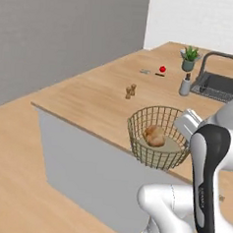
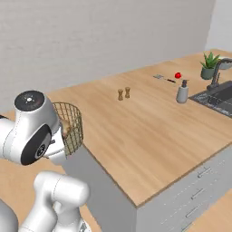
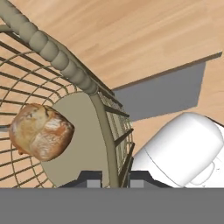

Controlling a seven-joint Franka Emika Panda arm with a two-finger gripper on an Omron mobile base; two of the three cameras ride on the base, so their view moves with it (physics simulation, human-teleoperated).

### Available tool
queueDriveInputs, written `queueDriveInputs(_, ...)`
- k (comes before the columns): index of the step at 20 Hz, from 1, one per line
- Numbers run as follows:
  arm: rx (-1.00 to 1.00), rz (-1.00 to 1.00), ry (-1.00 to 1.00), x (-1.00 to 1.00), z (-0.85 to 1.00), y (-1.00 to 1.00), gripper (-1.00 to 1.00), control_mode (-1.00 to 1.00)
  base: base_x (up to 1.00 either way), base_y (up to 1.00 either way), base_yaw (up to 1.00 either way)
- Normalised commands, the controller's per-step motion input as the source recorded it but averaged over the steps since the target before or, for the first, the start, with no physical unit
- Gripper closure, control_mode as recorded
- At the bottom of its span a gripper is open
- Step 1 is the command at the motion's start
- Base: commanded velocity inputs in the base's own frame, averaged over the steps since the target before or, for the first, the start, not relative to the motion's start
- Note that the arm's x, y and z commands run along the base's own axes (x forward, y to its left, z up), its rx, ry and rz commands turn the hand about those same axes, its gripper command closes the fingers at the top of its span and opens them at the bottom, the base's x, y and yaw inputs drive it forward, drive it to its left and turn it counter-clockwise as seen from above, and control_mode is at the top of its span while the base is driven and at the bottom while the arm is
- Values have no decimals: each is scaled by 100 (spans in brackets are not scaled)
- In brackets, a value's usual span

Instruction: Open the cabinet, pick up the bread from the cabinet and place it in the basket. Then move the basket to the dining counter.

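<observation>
Gripper (image 3: 108,180) pinching basket (image 1: 159,135) wall, bread (image 1: 154,135) loose inside, at dining counter (image 1: 100,95) edge; risks tipping or slipping through thin wire hold

Crusty bread (image 1: 154,135) lies in wire basket (image 1: 137,127) at dining counter (image 1: 100,95) edge

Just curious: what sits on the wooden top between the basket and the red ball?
In the left base view, two small brown shakers stand between the basket and the red ball; a spatula with a dark handle also lies there, near the ball.
</observation>
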Motion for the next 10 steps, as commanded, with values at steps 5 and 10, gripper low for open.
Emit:
queueDriveInputs(5, 0, 0, 0, 0, 0, 0, 100, 100, 49, 94, -63)
queueDriveInputs(10, 0, 0, 0, 0, 0, 0, 100, 100, 0, 100, -50)
